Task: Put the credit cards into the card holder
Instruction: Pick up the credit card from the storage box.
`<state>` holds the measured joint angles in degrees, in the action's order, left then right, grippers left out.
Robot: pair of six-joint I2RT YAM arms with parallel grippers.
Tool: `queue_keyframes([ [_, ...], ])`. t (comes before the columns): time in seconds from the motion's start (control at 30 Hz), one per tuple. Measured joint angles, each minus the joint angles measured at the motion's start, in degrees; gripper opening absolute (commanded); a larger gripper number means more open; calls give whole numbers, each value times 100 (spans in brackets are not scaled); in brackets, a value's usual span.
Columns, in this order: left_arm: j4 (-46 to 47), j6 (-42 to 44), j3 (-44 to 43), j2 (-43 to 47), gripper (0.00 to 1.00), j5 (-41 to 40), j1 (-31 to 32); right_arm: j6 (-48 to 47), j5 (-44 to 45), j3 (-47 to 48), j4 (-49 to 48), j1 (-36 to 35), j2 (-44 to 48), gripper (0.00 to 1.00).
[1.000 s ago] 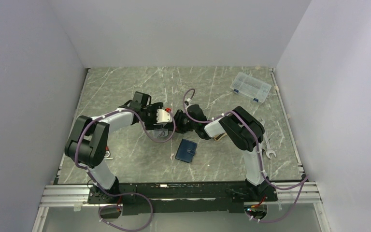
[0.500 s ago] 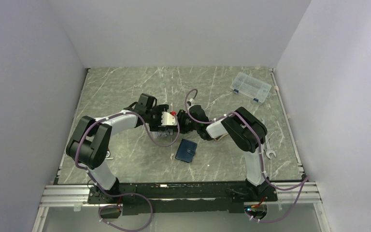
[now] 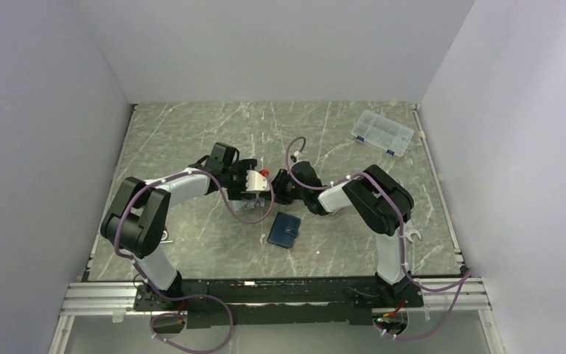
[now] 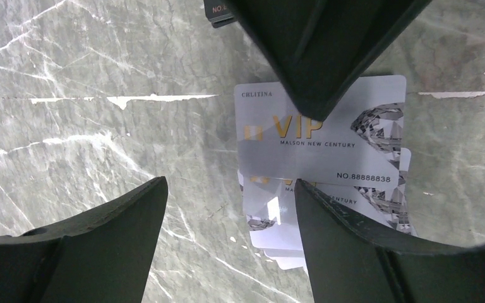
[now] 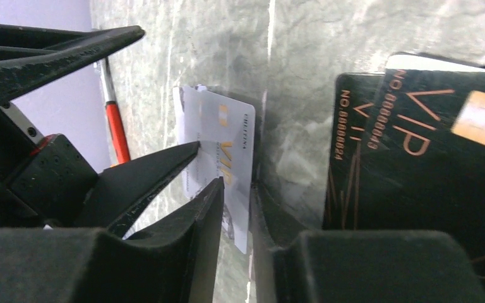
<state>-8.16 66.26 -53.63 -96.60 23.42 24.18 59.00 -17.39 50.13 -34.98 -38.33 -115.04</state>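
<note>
A silver VIP credit card [image 4: 319, 136] lies tilted on a stack of silver cards on the marble table, under my closing right gripper [image 5: 238, 186], whose dark fingers [image 4: 316, 50] come down on it from above. It also shows at a slant in the right wrist view [image 5: 227, 158]. A second silver card of the same design [image 4: 328, 211] lies under it. My left gripper [image 4: 230, 186] is open and empty, with the card just beyond its right finger. The navy card holder [image 3: 285, 229] lies shut on the table, nearer than both grippers [image 3: 269, 189]. The orange-gold card is hidden.
Two flat black VIP cards [image 5: 417, 145] lie just right of my right gripper. A red-handled tool [image 5: 117, 132] lies behind the left gripper. A clear plastic organiser box [image 3: 383, 133] sits at the far right and a wrench [image 3: 413, 234] lies by the right arm.
My left gripper has moved right, close up to the right gripper and the card. The right arm has shifted slightly; the card holder has not moved.
</note>
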Motion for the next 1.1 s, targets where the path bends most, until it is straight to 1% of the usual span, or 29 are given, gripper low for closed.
queue_keyframes([
  [0.1,9,-4,0,0,80,-31,-35,-35,61,-42,48,9,24,12],
  [0.27,22,-13,0,0,80,-39,-76,4,33,-131,-68,31,13,0],
  [0.57,44,-11,-2,-13,79,-46,-107,149,-223,-483,-575,173,24,0],
  [0.7,116,-13,-20,-57,79,-83,-144,146,-472,-688,-815,280,105,0],
  [0.87,68,-179,-68,-63,81,-85,-229,142,-846,-750,-1156,339,105,0],
  [1.0,-557,-647,-393,-63,82,175,-555,42,-1139,-750,-1224,372,232,0],
  [1.1,-1093,-1189,-962,-48,83,623,-997,-157,-1274,-750,-1082,387,531,0],
])
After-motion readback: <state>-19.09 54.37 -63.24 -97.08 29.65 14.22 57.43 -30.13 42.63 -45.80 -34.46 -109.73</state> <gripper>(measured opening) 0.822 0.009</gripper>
